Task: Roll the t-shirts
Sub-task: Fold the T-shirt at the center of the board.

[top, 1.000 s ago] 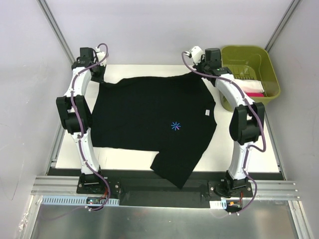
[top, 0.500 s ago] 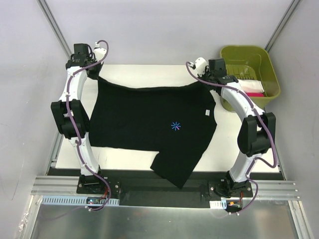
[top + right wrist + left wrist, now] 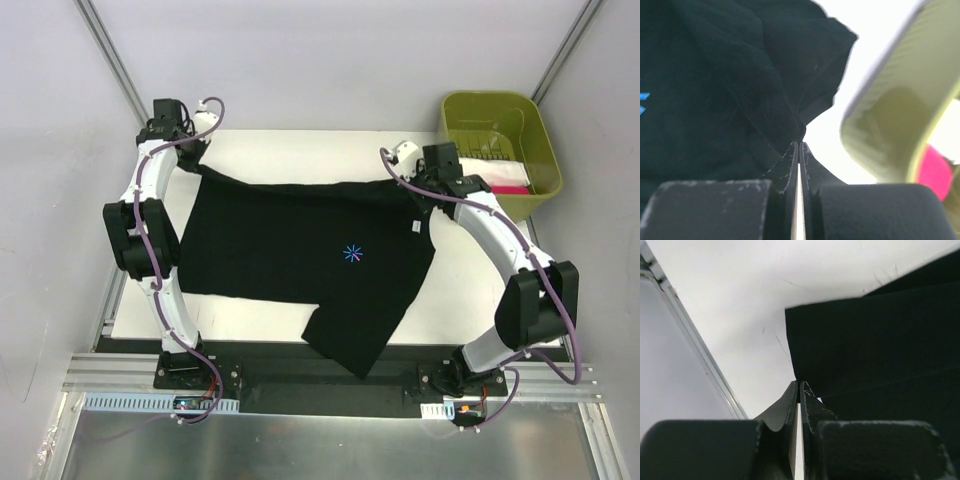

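- Since a second ago, your right arm has drawn its end of the far edge of the black t-shirt (image 3: 290, 240) back toward the near side. The right gripper (image 3: 798, 145) has come well in from the far right corner, and the far hem is still held up at both ends.
- The t-shirt lies spread on the white table (image 3: 300, 145), with one flap reaching past the table's near edge between the arm bases.
- Your left gripper (image 3: 799, 386) has its jaws pinched together on the shirt's far-left corner, with the cloth edge caught right at the tips.
- Your right jaws are likewise pressed tight, with a bunch of black cloth gathered at the tips at the shirt's far-right corner.
- A light-blue starburst print (image 3: 352, 253) faces up near the middle. A small white label (image 3: 414, 227) sits to its right, and no writing on it can be read.
- An olive-green bin (image 3: 530, 150) stands at the far right, near your right gripper, with pink cloth (image 3: 510, 187) inside.
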Tool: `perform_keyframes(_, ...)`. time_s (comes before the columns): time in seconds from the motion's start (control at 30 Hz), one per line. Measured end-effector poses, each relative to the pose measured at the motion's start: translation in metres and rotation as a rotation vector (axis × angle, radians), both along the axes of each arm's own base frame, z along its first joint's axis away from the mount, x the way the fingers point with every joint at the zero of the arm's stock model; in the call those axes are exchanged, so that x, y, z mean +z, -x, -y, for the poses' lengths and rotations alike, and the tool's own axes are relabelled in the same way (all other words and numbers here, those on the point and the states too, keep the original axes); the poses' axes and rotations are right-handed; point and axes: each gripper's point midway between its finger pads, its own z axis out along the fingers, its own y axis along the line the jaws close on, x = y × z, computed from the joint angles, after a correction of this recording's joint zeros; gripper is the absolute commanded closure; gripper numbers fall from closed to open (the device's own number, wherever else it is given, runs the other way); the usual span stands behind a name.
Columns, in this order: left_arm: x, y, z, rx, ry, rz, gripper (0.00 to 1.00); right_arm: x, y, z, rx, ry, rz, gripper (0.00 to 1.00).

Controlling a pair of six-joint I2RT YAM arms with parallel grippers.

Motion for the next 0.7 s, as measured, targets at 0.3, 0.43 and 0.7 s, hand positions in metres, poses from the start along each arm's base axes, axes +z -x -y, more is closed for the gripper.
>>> perform_keyframes(0.3,-0.033,0.025,-0.010,-0.011,-0.040,-0.092,1.00,-0.032,0.046,-0.010,0.041,0.001,-0.115,0.99)
perform_keyframes(0.43,-0.039,0.038,-0.013,-0.007,-0.047,-0.118,1.00,-0.039,0.058,-0.006,0.040,0.009,-0.143,0.99)
perform_keyframes(0.7,-0.060,0.068,-0.021,0.011,-0.039,-0.189,1.00,-0.048,0.068,-0.008,0.059,0.002,-0.180,0.99)
